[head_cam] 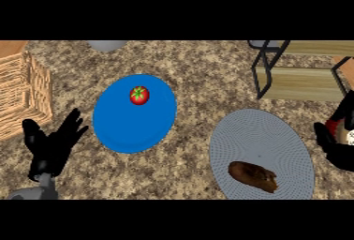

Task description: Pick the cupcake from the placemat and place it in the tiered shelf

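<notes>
My right hand [340, 149] shows at the right edge, just right of the grey round placemat [262, 133]. Its fingers are curled round a small thing with red and pale parts, the cupcake [336, 125], which is mostly hidden by the hand. The tiered shelf [304, 83], wooden boards in a black frame, stands at the back right, just behind that hand. A brown bread-like piece [253, 176] lies on the placemat's near part. My left hand [50, 143] rests open at the lower left with fingers up.
A blue plate [131, 126] left of centre carries a red tomato [140, 95]. A wicker basket [24, 96] stands at the left edge. The rim of a grey bowl [107, 45] shows at the back.
</notes>
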Controlling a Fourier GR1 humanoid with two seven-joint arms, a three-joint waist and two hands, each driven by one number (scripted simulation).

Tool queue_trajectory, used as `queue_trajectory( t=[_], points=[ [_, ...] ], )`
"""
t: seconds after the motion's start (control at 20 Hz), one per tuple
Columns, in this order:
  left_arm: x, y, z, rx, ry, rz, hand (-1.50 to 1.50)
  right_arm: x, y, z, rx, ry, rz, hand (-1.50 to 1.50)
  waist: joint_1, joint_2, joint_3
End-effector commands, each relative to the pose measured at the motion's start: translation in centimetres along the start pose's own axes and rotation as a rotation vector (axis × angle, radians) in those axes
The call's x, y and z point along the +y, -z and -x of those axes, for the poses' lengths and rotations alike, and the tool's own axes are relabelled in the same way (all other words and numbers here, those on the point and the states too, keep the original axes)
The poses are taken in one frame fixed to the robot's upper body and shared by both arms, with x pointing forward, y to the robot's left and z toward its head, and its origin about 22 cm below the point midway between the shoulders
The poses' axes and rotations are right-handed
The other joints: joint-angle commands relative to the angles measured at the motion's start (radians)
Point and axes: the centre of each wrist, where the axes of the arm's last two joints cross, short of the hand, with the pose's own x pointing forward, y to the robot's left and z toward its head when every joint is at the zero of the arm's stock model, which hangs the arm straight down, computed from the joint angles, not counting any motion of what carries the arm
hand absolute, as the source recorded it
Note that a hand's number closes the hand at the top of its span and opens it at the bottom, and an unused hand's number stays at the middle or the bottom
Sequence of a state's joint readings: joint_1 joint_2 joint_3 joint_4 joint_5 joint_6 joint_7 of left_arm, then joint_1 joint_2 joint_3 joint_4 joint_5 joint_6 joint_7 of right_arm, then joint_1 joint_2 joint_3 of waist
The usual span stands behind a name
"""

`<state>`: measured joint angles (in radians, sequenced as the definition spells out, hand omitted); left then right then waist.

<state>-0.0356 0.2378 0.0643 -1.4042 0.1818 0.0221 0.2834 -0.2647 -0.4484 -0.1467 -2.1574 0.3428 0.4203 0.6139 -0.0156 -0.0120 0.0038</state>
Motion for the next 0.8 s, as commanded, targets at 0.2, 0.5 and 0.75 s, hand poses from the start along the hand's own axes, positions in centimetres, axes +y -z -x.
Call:
queue_trajectory(
  t=[0.2, 0.5, 0.75],
  points=[
    [-2.9, 0.4, 0.6, 0.046, -0.003, 0.014, 0.0, -8.7, 1.8, -2.7, 0.063, 0.002, 0.161, 1.5, 0.019, 0.012, -0.005],
    [-0.4, 0.2, 1.3, 0.07, -0.006, 0.019, 0.0, -15.7, 3.0, -1.8, 0.112, 0.071, 0.207, 1.5, 0.018, 0.012, -0.005],
    [-2.2, -0.2, 1.2, 0.049, -0.002, 0.025, 0.0, -18.1, 6.3, -3.6, 0.136, 0.086, 0.263, 1.5, 0.033, 0.014, -0.005]
  ],
)
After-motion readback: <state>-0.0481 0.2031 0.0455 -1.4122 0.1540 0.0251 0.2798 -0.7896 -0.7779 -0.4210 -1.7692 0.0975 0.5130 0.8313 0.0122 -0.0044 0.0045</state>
